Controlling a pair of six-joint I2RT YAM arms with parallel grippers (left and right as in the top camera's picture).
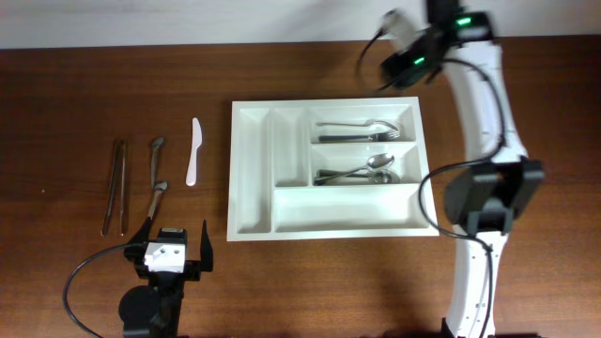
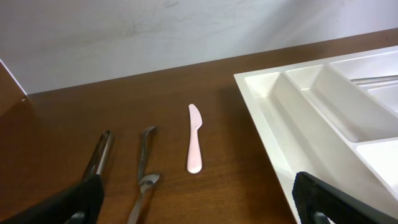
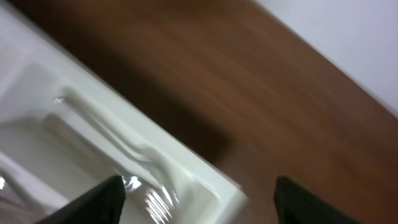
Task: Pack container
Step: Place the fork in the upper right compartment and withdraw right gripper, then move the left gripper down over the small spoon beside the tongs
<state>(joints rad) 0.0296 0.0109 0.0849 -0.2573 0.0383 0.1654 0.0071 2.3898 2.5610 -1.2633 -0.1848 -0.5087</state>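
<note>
The container [image 1: 254, 169] is a large white cutlery tray in the middle of the table. A metal spoon and a fork lie in its far right compartment and metal spoons [image 1: 357, 174] in the one below. A white plastic knife [image 1: 193, 150], two metal utensils [image 1: 156, 174] and a thin pair of dark sticks [image 1: 115, 186] lie on the table to its left. My left gripper [image 1: 174, 246] is open and empty, near the front edge below these utensils. My right gripper [image 1: 399, 68] is open and empty, above the tray's far right corner [image 3: 186, 162]; that view is blurred.
In the left wrist view the knife [image 2: 194, 146], a spoon [image 2: 144, 186] and the dark sticks [image 2: 99, 152] lie ahead of the open fingers [image 2: 199, 208], with the tray's left wall [image 2: 273, 118] to the right. A pale wall runs behind the table.
</note>
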